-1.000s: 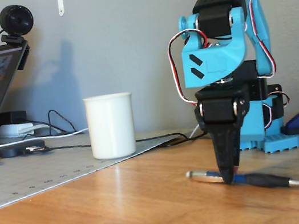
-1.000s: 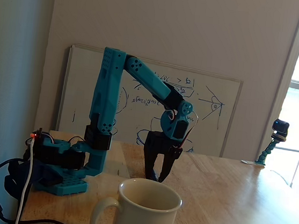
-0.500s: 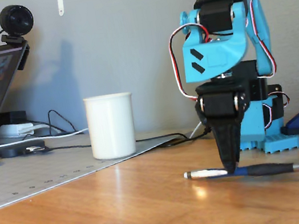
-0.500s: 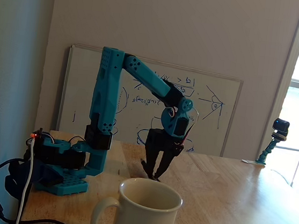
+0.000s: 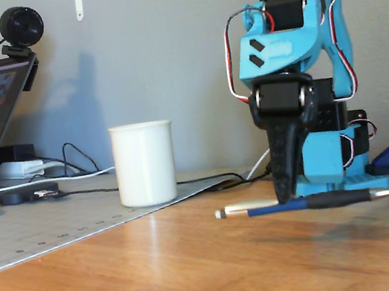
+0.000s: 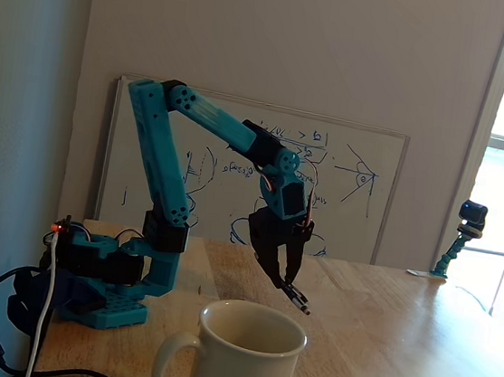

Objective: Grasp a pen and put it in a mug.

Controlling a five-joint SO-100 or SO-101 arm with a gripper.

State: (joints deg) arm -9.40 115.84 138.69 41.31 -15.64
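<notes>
**Pen held clear of table**

Item: pen (image 5: 306,203), level, clamped between the tips of the gripper (image 5: 286,195) near its middle, silver cap to the left and pointed tip to the right in a fixed view. Raised just above the wooden table (image 5: 164,271). Mug (image 5: 145,162) stands well apart to the left, upright, farther back

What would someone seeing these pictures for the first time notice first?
Probably the bright blue arm, its gripper shut on the pen and holding it level just above the wooden table. Next comes the white mug, large in the foreground of one fixed view and standing left of the arm in the other. Behind the arm a scribbled whiteboard leans against the wall.
</notes>
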